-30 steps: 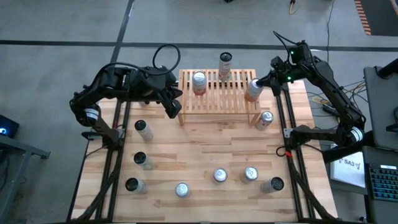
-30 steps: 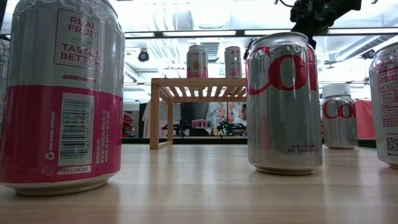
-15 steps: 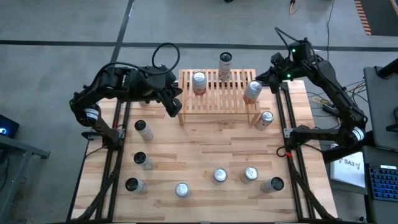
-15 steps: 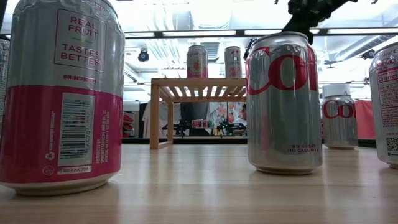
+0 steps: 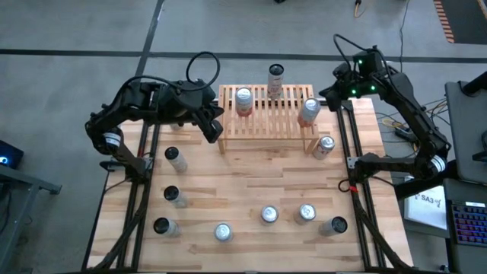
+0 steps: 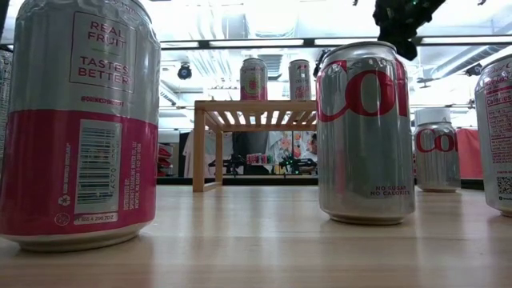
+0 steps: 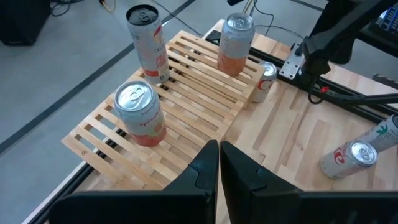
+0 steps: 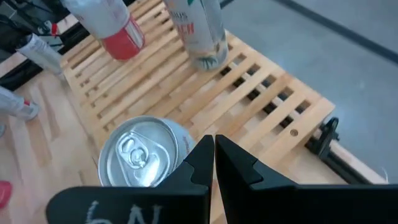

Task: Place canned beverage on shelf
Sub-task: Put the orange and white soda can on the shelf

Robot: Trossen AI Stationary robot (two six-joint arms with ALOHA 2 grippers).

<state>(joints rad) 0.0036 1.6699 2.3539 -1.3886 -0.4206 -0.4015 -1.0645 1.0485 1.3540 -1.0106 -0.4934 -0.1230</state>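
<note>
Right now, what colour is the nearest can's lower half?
Pink, below a silver top, on the nearest can; low view shows it best.

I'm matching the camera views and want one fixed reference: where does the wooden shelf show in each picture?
High view: shelf at top centre, between the arms.
Low view: shelf mid-distance, centre-left, behind the near cans.
Left wrist view: shelf fills the middle, three cans on it.
Right wrist view: shelf across the frame.
Shared landmark: its slatted top.

table (image 5: pixel 251 183): shelf (image 5: pixel 268 125), loose cans | shelf: three cans upright
</note>
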